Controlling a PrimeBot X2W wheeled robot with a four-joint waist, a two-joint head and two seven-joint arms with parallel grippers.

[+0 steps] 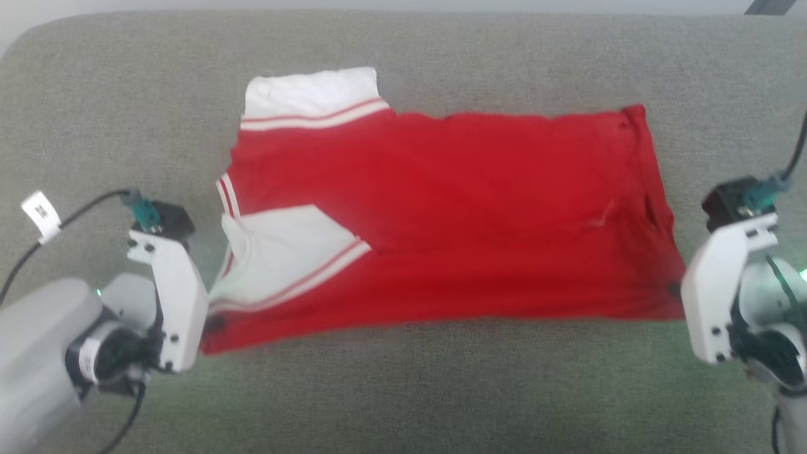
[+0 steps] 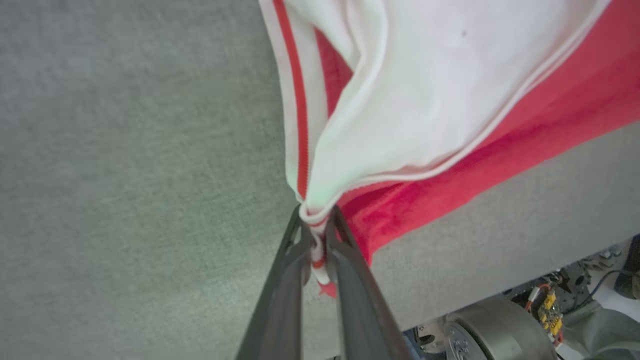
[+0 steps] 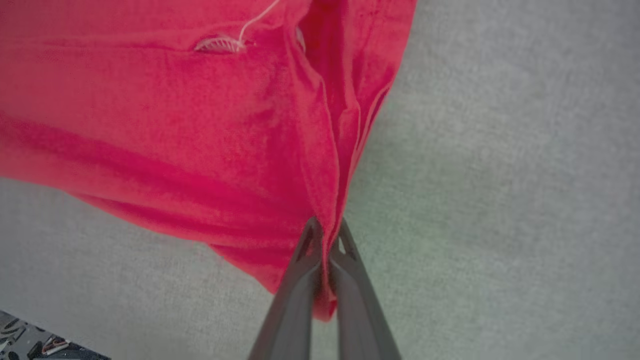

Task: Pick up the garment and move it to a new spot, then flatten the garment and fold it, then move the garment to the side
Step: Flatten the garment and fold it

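1. The shirt (image 1: 441,208) lies spread on the grey pad (image 1: 403,391), its near edge stretched between the two arms.
2. The left gripper (image 2: 317,217) pinches the striped sleeve corner.
3. The right gripper (image 3: 328,227) pinches the red hem corner.

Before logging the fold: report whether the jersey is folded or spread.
Mostly spread: the red jersey lies wide across the grey fabric surface, one white sleeve turned in over its body; the other sleeve sticks out.
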